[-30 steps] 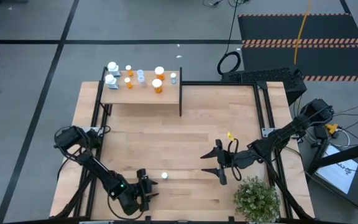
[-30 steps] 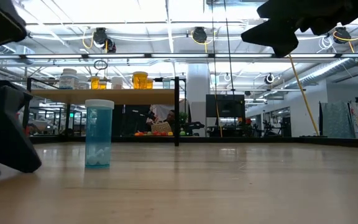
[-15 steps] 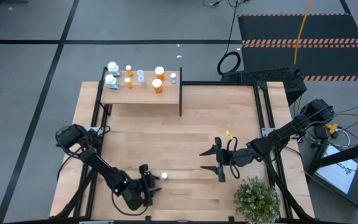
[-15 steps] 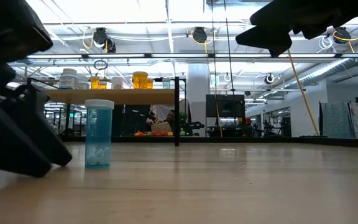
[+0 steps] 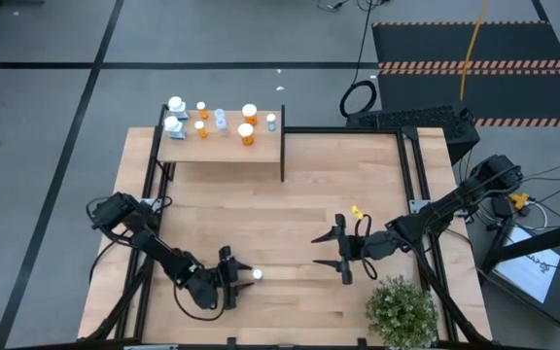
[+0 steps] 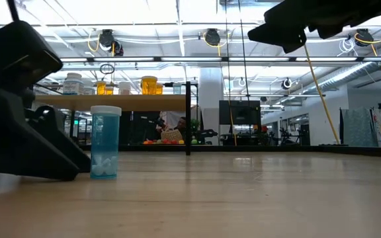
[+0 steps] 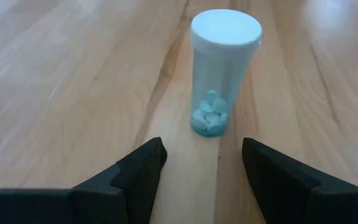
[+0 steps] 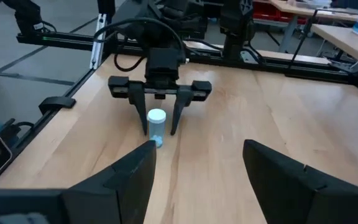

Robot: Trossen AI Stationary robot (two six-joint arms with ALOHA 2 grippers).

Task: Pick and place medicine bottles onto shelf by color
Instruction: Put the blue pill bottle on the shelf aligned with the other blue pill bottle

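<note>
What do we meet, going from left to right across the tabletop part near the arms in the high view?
left gripper, open → pale blue bottle, standing just ahead of its fingers → right gripper, open and waiting above the table → green potted plant by the table edge.

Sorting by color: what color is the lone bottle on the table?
Pale blue bottle with a white cap; left wrist view shows it best.

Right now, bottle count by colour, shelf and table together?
White bottles: 2
Orange bottles: 4
Bluish-clear bottles: 4 (3 on the shelf, 1 on the tabletop)
Total: 10
</note>
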